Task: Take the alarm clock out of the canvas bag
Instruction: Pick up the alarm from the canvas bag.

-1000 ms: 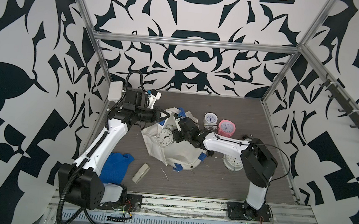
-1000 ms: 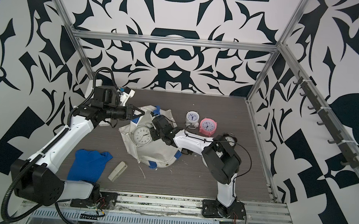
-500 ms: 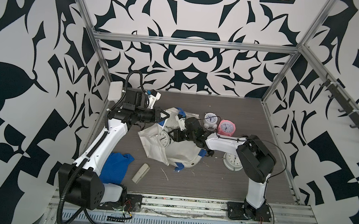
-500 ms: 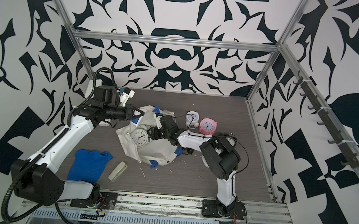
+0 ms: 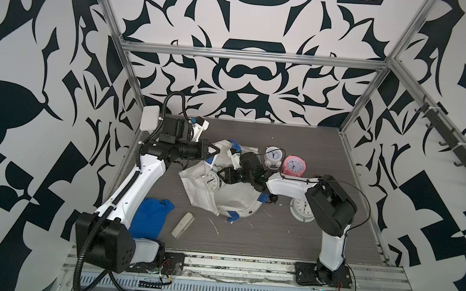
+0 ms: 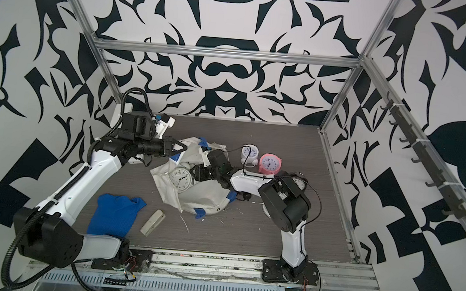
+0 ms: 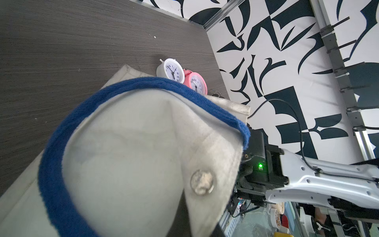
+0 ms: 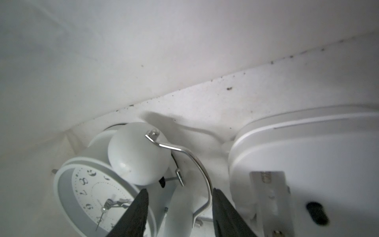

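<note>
Canvas bag (image 5: 232, 201) has its rim pinched in the pressed-together jaws of the left gripper (image 5: 217, 151). Inside it, the right gripper (image 8: 178, 215) has its jaws spread. The white alarm clock (image 8: 92, 190) lies just ahead of them, its wire handle (image 8: 184, 150) passing between them.

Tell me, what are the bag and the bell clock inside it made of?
The bag looks like matte off-white woven canvas, creased, with a blue webbing strap and a dull metal snap. The clock seems glossy white plastic or painted metal; its handle is shiny bent wire.
</note>
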Available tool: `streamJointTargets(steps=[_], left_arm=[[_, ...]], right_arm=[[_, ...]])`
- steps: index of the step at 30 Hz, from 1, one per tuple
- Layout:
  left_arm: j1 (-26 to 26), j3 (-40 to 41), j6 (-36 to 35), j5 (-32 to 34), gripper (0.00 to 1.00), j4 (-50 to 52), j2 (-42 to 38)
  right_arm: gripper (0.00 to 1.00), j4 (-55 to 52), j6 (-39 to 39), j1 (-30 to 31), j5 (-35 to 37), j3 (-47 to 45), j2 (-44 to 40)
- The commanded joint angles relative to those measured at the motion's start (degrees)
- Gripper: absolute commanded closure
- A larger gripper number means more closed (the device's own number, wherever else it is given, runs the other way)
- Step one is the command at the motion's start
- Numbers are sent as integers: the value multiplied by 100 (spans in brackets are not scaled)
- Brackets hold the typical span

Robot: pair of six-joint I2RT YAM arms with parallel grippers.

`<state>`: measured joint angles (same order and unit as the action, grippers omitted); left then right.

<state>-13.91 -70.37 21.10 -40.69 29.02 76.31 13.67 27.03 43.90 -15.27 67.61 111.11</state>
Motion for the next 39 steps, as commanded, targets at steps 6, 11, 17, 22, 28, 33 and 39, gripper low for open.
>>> streamJointTargets(steps=[6,11,17,22,28,33,39], left_arm=[[-85,-272,-192,-484,100,-216,-285],[-111,-292,-203,-510,100,-214,-284],[-145,-306,-221,-554,100,-221,-284],[-154,-310,-238,-590,100,-215,-284],[-169,-311,-256,-606,100,-191,-284],[-182,-322,-265,-605,100,-185,-284],[-178,-321,-282,-543,100,-153,-284]], right_arm=[[49,-288,-658,5,692,291,-185],[57,-487,-1006,54,1136,426,-160],[58,-440,-1077,118,1436,574,27],[58,-653,-1263,261,1674,941,316],[60,-775,-1387,309,1799,1187,529],[70,-917,-1461,328,1799,1306,597],[87,-998,-1618,378,1917,1176,287]])
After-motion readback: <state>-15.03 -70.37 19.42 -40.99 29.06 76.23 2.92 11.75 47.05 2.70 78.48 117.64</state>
